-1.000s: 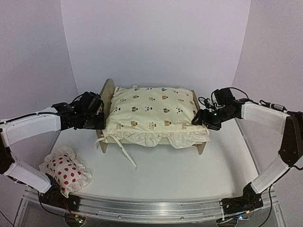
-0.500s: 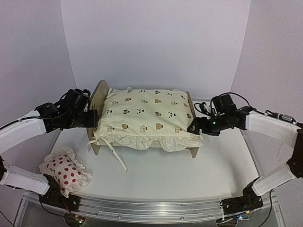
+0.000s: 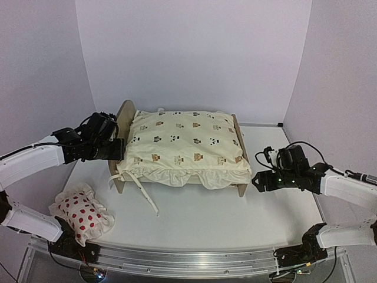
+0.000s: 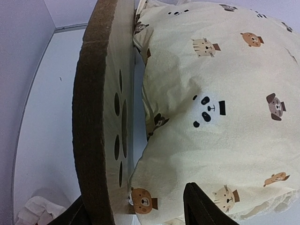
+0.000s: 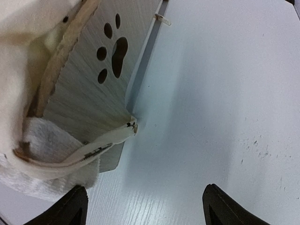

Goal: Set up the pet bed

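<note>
The pet bed [image 3: 123,115], a light-wood frame, stands mid-table with a cream animal-print cushion [image 3: 182,141] lying on it. My left gripper [image 3: 116,150] sits at the bed's left end. In the left wrist view it [image 4: 136,197] is open astride the paw-print headboard [image 4: 101,117] and the cushion's corner [image 4: 225,93]. One finger is outside the board and the other is over the fabric. My right gripper [image 3: 257,180] hovers low over the table, right of the footboard [image 3: 242,190] and apart from it. It [image 5: 144,188] is open and empty, with the end board [image 5: 89,79] ahead on the left.
A small white pillow with red spots [image 3: 82,213] lies at the near left of the table. Cushion ties [image 3: 144,194] trail onto the table in front of the bed. Another tie [image 5: 93,147] hangs by the footboard. Walls enclose the back and sides.
The bed has shifted left and a little nearer, then stayed put. My right gripper has drawn back from the footboard toward the near right. The left gripper remains at the headboard.
</note>
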Controlling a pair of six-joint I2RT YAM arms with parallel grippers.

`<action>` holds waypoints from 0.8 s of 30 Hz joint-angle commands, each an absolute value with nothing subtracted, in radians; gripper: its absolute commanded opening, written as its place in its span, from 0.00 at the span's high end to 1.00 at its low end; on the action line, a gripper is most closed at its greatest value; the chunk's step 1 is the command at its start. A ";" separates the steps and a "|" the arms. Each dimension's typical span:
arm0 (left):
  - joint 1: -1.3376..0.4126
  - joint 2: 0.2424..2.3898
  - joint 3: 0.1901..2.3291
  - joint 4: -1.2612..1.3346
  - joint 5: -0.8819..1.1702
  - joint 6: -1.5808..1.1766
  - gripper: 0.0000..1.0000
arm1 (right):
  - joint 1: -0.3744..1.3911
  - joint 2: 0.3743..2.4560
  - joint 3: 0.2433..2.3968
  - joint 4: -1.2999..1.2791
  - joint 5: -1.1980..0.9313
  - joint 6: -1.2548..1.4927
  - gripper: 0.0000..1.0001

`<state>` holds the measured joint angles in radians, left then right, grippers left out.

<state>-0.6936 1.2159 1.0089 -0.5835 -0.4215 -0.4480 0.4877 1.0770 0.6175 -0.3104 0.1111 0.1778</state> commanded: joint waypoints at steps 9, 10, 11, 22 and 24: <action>-0.696 1.248 1.065 -0.521 -0.384 -0.453 0.43 | 0.491 1.202 0.437 0.262 0.097 0.004 0.31; -0.696 1.251 1.067 -0.520 -0.384 -0.453 0.43 | 0.491 1.217 0.423 0.312 0.104 -0.007 0.32; -0.696 1.253 1.069 -0.519 -0.386 -0.453 0.43 | 0.491 1.232 0.405 0.368 0.110 -0.027 0.32; -0.691 1.298 1.082 -0.504 -0.389 -0.445 0.48 | 0.490 1.435 0.240 0.954 0.072 -0.073 0.46; -0.689 1.300 1.082 -0.501 -0.389 -0.443 0.49 | 0.491 1.476 0.233 1.030 0.075 -0.090 0.50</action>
<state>-0.6855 1.2817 1.0344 -0.5660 -0.4349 -0.4457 0.4867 1.4148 0.2425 0.7313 0.1111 -0.0513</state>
